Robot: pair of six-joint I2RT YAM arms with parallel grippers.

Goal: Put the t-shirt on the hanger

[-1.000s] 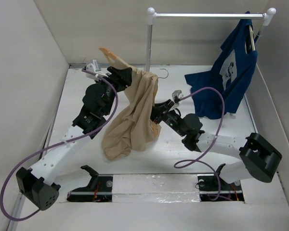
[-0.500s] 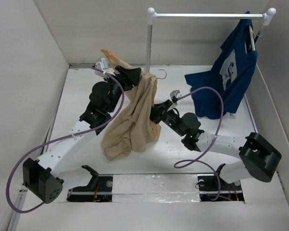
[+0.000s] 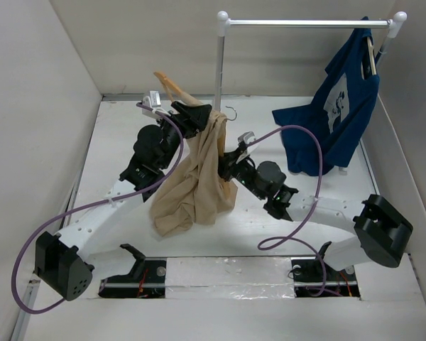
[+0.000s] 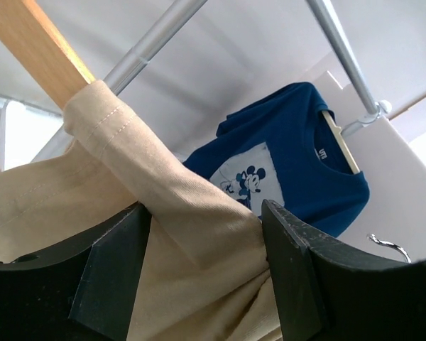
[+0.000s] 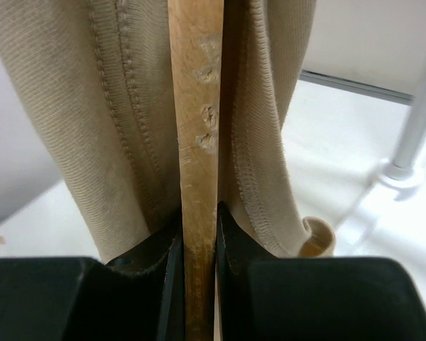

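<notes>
The tan t-shirt [image 3: 195,181] hangs bunched between both grippers, its lower part resting on the table. One end of the wooden hanger [image 3: 169,84] sticks out of the cloth at the upper left, and its metal hook [image 3: 231,112] shows to the right. My left gripper [image 3: 197,114] is part open around the gathered top of the t-shirt [image 4: 163,192], below the hanger's arm [image 4: 39,46]. My right gripper [image 3: 229,162] is shut on a wooden bar of the hanger [image 5: 197,106], with t-shirt cloth [image 5: 121,106] draped on both sides of it.
A white clothes rack stands at the back, with its rail [image 3: 305,23] and left post [image 3: 219,64] close behind the hanger. A dark blue printed t-shirt [image 3: 334,114] hangs at the rail's right end. Walls close in on the left, back and right.
My left arm has pushed forward and right, carrying the shirt's top and the hanger's end toward the rack post. My right gripper has moved down a little with the hanger bar.
</notes>
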